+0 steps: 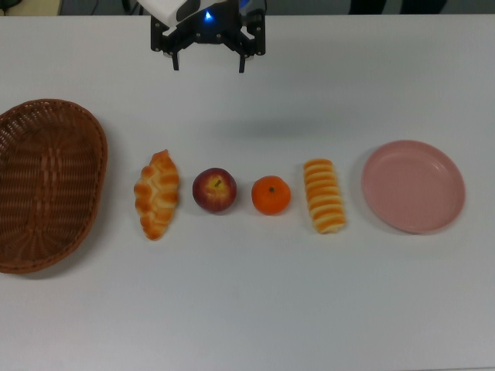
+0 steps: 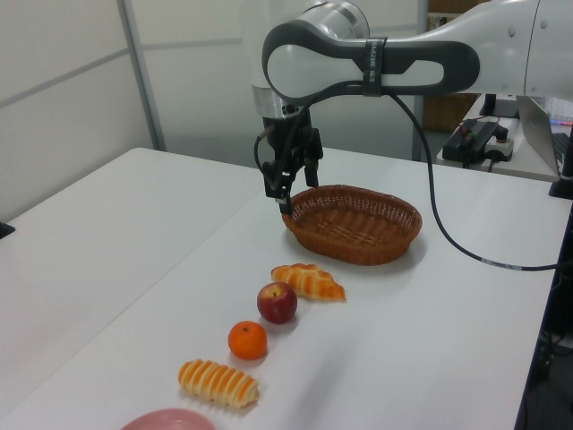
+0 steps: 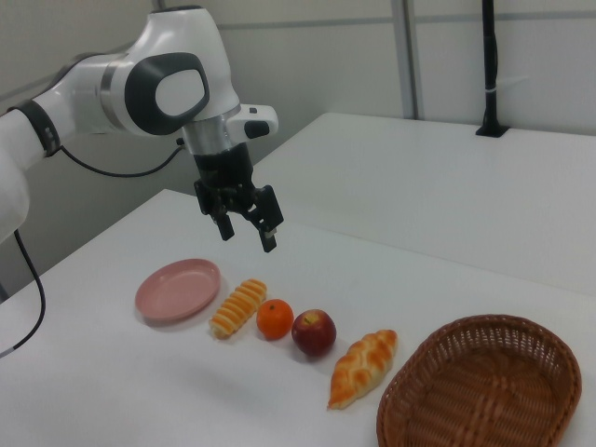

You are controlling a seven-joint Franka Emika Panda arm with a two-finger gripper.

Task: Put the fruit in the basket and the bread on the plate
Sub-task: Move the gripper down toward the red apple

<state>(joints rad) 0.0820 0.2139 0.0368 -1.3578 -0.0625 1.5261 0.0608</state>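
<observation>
Hanging above the white bench [image 1: 247, 309], the single hand [image 1: 209, 63] points its two fingers downward; they stand spread wide apart and grip nothing. It rides well clear of the bench surface, beyond the row of food as the top view shows it, roughly in line with the apple.

Four food items lie in one straight row on the bench, none touching its neighbour. From the top view's left to the top view's right they are:
- one braided roll [image 1: 157, 194], golden-brown with pointed ends, lying crosswise to the row;
- one red apple [image 1: 214, 190] with yellowish patches, stem up;
- one orange tangerine [image 1: 271, 195], slightly smaller than the apple and just beside it;
- one striped roll [image 1: 324, 195], ridged in orange and cream, also lying crosswise to the row.

The count is thus two pieces of fruit in the middle and two pieces of bread flanking them.

One oval wicker basket [image 1: 46, 185], reddish-brown, sits at the top view's left end of the row, near the braided roll, and holds nothing. One round pale pink plate [image 1: 414, 186] sits at the top view's right end, near the striped roll, and carries nothing. In the right view the order is reversed: plate [image 3: 178, 290] at the right view's left, basket [image 3: 480, 384] at the right view's right.
</observation>
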